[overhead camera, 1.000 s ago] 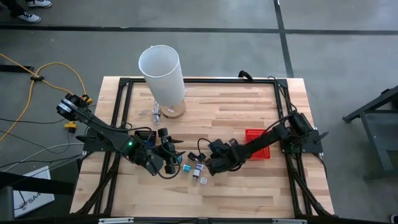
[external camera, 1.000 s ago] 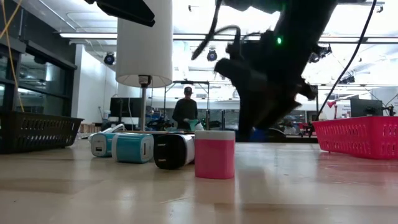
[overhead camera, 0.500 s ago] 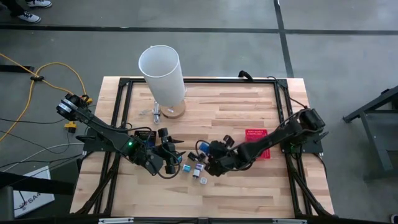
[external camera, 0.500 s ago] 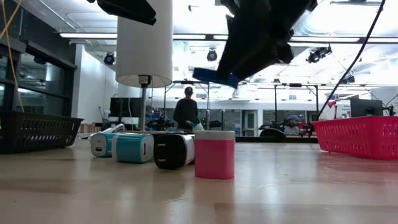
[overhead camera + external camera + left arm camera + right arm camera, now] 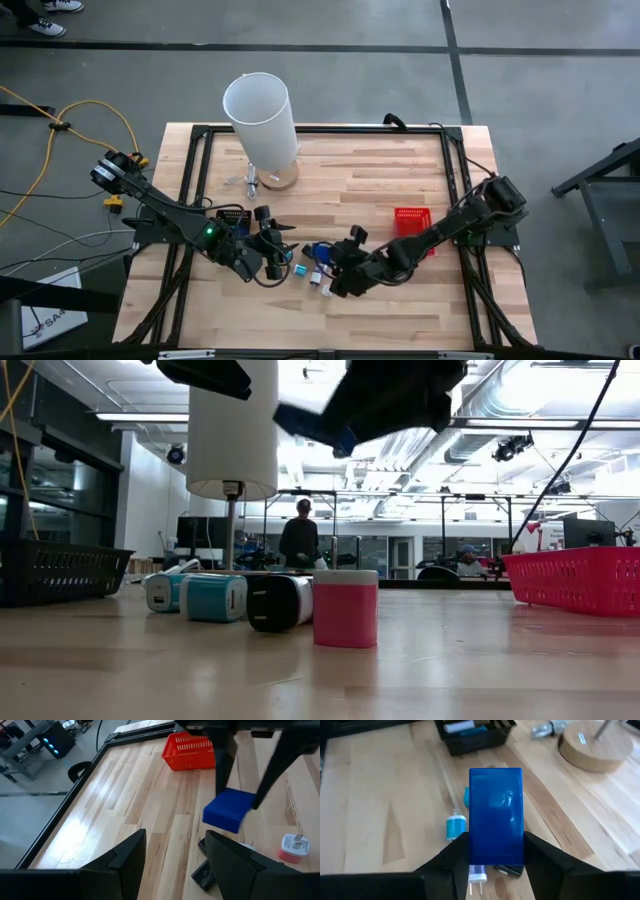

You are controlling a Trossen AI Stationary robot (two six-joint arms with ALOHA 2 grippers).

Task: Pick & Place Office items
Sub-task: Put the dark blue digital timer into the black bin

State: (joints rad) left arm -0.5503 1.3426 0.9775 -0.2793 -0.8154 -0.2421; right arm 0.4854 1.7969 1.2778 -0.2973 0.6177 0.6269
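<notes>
From table height the right gripper (image 5: 345, 430) is cut off by the frame's upper edge, and only a corner of the blue box (image 5: 305, 422) it clamps shows beneath the dark arm. A second ago that arm filled the low view close to the tabletop, near the red basket (image 5: 412, 222); half a second ago the box hung lower and more to the right; now it rides higher, above the cluster of small items. The right wrist view shows the blue box (image 5: 496, 815) pinched between both dark fingers (image 5: 451, 855), over a teal plug (image 5: 455, 826) lying on the wood. In the overhead view the box (image 5: 320, 252) is a small blue patch beside the office items (image 5: 305, 270) at the table's front middle. The left gripper (image 5: 272, 250) waits just beside them, its fingers (image 5: 127, 857) standing apart and holding nothing. A pink-and-white plug (image 5: 345, 608) and a black charger (image 5: 278, 603) stand on the table, near the white cylinder (image 5: 260, 120).
</notes>
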